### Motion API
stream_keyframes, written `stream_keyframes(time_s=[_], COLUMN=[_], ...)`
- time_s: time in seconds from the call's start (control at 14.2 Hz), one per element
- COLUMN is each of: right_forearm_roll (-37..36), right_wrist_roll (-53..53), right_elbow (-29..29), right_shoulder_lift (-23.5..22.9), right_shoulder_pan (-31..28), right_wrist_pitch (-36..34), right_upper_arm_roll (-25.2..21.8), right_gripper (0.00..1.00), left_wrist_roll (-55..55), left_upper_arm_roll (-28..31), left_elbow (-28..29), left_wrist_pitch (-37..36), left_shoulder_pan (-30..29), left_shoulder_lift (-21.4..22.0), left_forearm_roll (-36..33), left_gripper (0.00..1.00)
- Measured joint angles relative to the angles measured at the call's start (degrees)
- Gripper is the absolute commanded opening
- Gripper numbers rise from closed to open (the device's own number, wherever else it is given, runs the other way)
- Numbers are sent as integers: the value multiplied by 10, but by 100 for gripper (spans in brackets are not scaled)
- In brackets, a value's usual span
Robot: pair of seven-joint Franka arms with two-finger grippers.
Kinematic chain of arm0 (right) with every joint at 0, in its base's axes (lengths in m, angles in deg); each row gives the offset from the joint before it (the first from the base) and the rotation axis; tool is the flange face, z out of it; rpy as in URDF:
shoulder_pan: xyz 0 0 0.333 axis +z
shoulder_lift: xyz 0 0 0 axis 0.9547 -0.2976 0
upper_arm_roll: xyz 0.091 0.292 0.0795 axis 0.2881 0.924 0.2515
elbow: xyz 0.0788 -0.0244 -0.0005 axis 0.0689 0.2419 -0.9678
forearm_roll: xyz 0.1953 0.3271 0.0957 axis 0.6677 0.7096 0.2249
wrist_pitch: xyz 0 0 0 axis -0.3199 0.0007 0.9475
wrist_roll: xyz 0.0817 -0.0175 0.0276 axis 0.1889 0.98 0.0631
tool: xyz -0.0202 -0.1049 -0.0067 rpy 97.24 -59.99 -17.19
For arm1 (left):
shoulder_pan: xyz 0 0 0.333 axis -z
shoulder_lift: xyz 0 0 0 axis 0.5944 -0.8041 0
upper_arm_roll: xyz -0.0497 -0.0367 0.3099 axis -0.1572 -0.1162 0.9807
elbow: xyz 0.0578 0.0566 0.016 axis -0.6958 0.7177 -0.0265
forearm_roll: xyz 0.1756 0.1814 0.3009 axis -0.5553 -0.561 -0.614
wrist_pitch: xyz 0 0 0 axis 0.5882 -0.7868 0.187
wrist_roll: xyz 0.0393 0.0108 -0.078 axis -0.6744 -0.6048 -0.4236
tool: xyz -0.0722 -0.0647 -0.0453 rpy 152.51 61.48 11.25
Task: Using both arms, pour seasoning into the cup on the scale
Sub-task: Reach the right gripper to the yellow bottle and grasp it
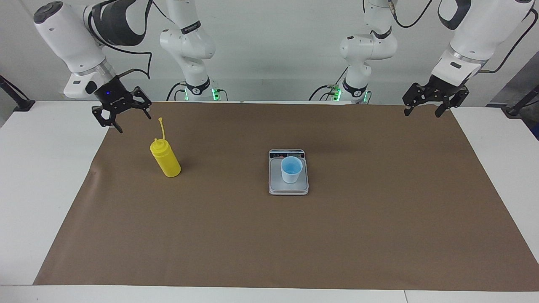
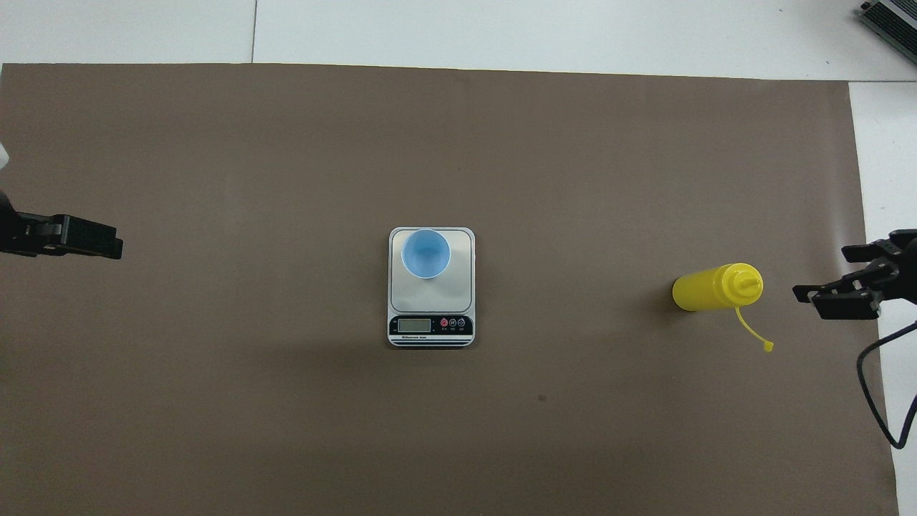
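We see the bottle [image 1: 166,159] standing upright on the brown mat [image 1: 269,235] toward the right arm's end of the table, well apart from the scale [image 1: 288,186] at mid-mat, which carries the cup [image 1: 291,169]. Our right gripper [image 1: 127,118] hangs near the bottle, fingers open and empty. Our left gripper [image 1: 424,110] hangs over the mat's left side, fingers open too.

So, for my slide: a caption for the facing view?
Yellow bottle and scale bearing blue cup wait, both open pincers raised.
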State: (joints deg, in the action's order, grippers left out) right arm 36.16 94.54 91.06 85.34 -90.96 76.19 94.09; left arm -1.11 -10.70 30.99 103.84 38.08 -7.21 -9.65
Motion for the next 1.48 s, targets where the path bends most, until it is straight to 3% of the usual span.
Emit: stream_keyframes(time_s=[0.42,1.06,1.48], right_forearm_roll=[131,301,406], right_wrist_roll=[247,505,574], right_elbow=[92,151,177], right_shoulder_lift=[-9,-78,-111], right_shoulder_pan=[-58,-84,-83], right_wrist_pitch=[73,117,122], right_upper_arm_roll=[-5,-6,-4], right_gripper=[100,100,100], left_wrist_roll=[0,0,0], left_upper_arm_roll=[4,4,4], left_elbow=[-25,-24,-24], left_wrist_pitch=[-7,-34,-37], left_shoulder_pan=[4,11,11], left_shoulder_lift=[-4,-4,-4], left_forearm_roll=[0,0,0], left_gripper=[100,100,100])
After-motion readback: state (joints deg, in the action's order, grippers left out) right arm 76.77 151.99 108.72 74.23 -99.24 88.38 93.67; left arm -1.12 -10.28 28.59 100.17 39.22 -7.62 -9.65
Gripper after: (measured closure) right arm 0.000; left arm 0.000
